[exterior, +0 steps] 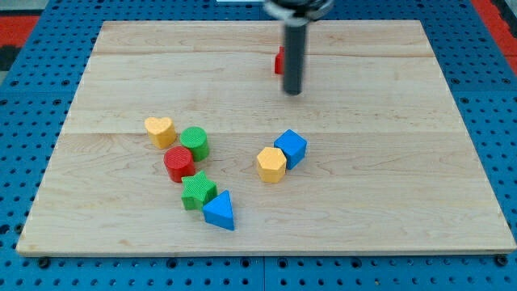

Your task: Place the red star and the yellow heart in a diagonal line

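The yellow heart (160, 130) lies at the view's left of the wooden board. A red block (278, 60), mostly hidden behind my rod, sits near the view's top centre; its shape cannot be made out. My tip (292, 91) moves low over the board just below and to the right of that red block, far to the upper right of the yellow heart.
A green cylinder (195, 142) and a red cylinder (178, 163) sit right of the heart. A green block (198, 191) and a blue triangle (220, 211) lie below them. A yellow hexagon (271, 164) touches a blue cube (291, 148) at centre.
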You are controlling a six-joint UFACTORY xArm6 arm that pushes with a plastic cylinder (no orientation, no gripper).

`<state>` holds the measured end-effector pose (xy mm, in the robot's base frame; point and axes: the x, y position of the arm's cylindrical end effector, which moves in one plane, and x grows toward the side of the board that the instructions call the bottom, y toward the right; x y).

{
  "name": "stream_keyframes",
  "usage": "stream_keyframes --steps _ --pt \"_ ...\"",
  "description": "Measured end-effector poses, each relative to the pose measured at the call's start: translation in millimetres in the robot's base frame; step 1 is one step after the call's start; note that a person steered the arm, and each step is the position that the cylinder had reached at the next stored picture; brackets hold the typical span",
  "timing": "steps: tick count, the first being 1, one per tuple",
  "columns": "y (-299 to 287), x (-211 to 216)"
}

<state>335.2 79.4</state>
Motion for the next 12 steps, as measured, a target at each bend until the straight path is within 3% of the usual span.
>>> stream_keyframes --steps 1,2,3,4,5,7,8,9,11,12 --pt "12 -52" --pt "-89 -53" --pt "-175 -17" --pt "-209 17" --pt "-219 -7" --pt "-314 23" --pt "-384 80" --pt "-384 107" --pt "-307 99" --pt "-299 106"
